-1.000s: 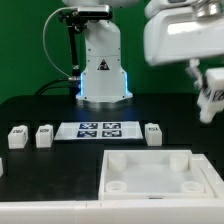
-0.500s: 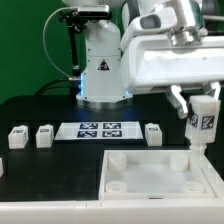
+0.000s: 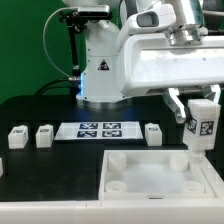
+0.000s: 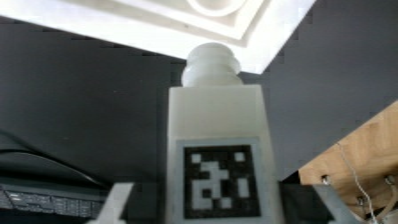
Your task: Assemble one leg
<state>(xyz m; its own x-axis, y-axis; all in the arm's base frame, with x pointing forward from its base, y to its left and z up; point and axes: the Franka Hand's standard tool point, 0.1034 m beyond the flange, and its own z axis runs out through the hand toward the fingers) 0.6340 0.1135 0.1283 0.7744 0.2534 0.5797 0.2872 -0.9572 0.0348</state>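
Exterior view: the claw is closed on the leg, holding it upright in the air over the white square panel at its corner toward the exterior view's right. The leg is not yet seated, so insertion remains. Three spare posts stand on the worktop.

Wrist view: the leg sits between the claw's fingers, its rounded tip toward the panel.

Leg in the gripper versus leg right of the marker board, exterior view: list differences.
The held leg is upright midair, clamped by the gripper; the table leg rests untouched on the table. The held leg hangs over the tray; the table leg sits beside the marker board. Both white, tagged.
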